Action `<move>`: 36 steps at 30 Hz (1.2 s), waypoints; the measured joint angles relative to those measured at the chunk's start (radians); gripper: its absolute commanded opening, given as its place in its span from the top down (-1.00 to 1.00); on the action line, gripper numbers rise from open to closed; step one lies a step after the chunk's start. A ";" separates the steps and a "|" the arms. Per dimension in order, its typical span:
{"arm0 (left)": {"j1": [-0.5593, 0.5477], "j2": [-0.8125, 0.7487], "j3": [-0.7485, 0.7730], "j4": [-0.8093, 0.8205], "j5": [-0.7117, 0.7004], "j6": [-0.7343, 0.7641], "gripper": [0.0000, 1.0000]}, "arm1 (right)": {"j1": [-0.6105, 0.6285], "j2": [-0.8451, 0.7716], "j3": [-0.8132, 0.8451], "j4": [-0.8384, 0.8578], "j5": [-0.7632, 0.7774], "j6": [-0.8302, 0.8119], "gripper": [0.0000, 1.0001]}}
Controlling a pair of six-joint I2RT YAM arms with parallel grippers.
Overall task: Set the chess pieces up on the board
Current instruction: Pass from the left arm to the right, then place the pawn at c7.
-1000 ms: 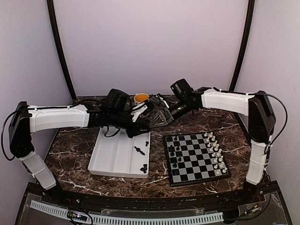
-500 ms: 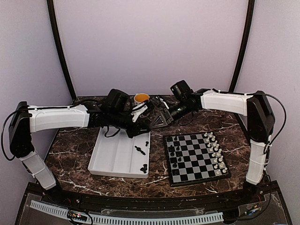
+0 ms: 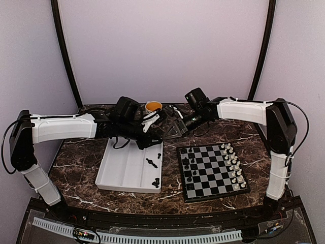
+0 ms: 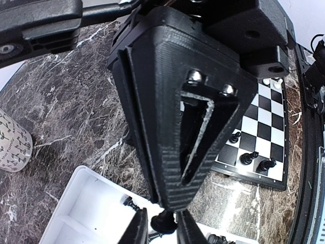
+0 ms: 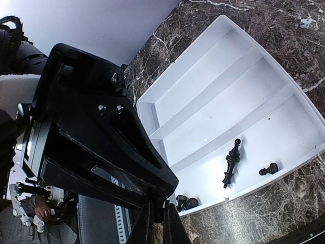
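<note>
Step in hand: a hand-over in the air, as I judge it; the left tool (image 3: 158,136) and the right tool (image 3: 170,130) meet tip to tip above the far right corner of the white tray (image 3: 117,175), at about 11 o'clock from the board (image 3: 213,170).
Left tool: nearly closed on a small black chess piece (image 4: 163,222), seen in the left wrist view between its two fingertips (image 4: 138,229).
Right tool: jaws drawn together to a narrow slit in the right wrist view; the piece cannot be made out between them, so I cannot tell whether it grips anything.
Board: on the desk (image 3: 76,160) at the right, white men along its 3 o'clock edge, a few black men along its 9 o'clock edge; several black squares there unfilled.
Tray: four or so black pieces (image 5: 231,162) lie loose in the compartment nearest the board.
Progress: white side looks done, black side partly set, by my reckoning.
Next move calls for: the left tool to let go only once the right has the piece firm, then a carry toward 5 o'clock to an empty square on the black side.
Risk: the piece is tiny and glossy; a slack pinch could drop it.
</note>
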 measured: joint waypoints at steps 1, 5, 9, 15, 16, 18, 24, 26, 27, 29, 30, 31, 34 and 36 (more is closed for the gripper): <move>0.000 0.000 0.000 0.000 -0.001 -0.003 0.48 | 0.000 0.000 0.000 -0.005 0.000 -0.005 0.94; 0.000 0.000 0.000 -0.001 0.000 0.012 0.33 | -0.005 0.000 0.008 -0.041 0.032 -0.059 0.94; 0.000 -0.043 -0.029 -0.003 -0.018 0.046 0.23 | -0.016 -0.020 0.008 -0.130 0.134 -0.176 0.94; 0.002 -0.139 -0.066 0.003 -0.074 0.070 0.20 | -0.041 -0.178 -0.091 -0.235 0.339 -0.370 0.93; 0.004 -0.142 -0.066 0.006 -0.085 0.070 0.20 | -0.043 -0.207 -0.109 -0.247 0.367 -0.394 0.93; 0.008 -0.138 -0.063 0.005 -0.113 0.067 0.20 | -0.043 -0.278 -0.156 -0.270 0.428 -0.448 0.93; 0.032 -0.079 -0.039 -0.016 -0.199 0.049 0.20 | -0.018 -0.405 -0.272 -0.333 0.578 -0.582 0.92; 0.040 -0.069 -0.039 -0.027 -0.213 0.044 0.20 | 0.006 -0.425 -0.311 -0.354 0.616 -0.613 0.92; 0.043 -0.067 -0.039 -0.030 -0.219 0.043 0.20 | 0.024 -0.433 -0.332 -0.367 0.635 -0.630 0.92; 0.051 -0.067 -0.039 -0.030 -0.227 0.040 0.20 | 0.066 -0.443 -0.369 -0.386 0.669 -0.658 0.91; 0.053 -0.067 -0.039 -0.030 -0.229 0.040 0.20 | 0.090 -0.444 -0.384 -0.397 0.687 -0.668 0.91; 0.055 -0.067 -0.038 -0.030 -0.231 0.037 0.20 | 0.115 -0.444 -0.398 -0.404 0.703 -0.676 0.91; 0.059 -0.067 -0.038 -0.030 -0.238 0.034 0.20 | 0.180 -0.443 -0.430 -0.414 0.749 -0.693 0.90; 0.060 -0.067 -0.038 -0.031 -0.244 0.032 0.20 | 0.218 -0.435 -0.438 -0.417 0.777 -0.696 0.90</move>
